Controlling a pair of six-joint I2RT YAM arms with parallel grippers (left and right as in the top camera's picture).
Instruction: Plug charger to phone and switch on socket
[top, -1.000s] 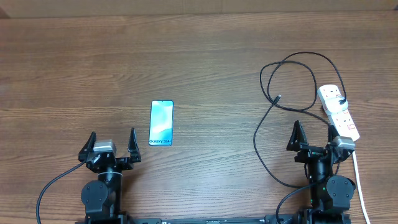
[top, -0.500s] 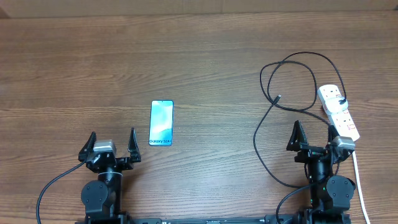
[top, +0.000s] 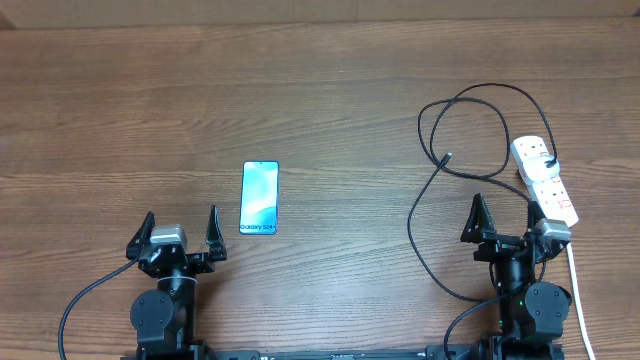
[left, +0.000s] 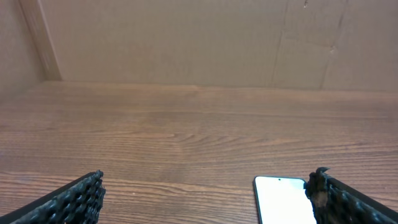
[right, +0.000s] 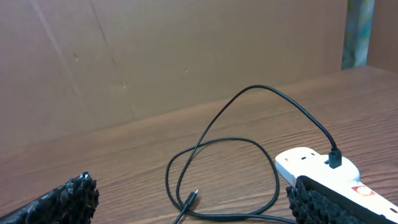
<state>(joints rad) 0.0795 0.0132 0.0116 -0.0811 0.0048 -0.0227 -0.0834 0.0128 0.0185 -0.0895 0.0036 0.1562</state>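
The phone (top: 259, 197) lies flat left of centre, screen lit light blue; its top end (left: 280, 199) shows at the bottom of the left wrist view. My left gripper (top: 181, 232) stands open just below-left of it, holding nothing. The charger (top: 470, 110) loops in black coils at the right, its connector tip (top: 446, 158) lying loose on the wood, also seen as the tip (right: 193, 198) from the right wrist. The charger's plug (right: 334, 158) sits in the white socket (top: 546, 179). My right gripper (top: 503, 219) is open and empty, just below the socket's near end.
A brown cardboard wall (left: 186, 37) closes off the far edge of the wooden table (top: 330, 90). The socket's thick white cord (top: 578, 300) runs down past the right arm's base. A black cable (top: 80, 300) trails from the left gripper.
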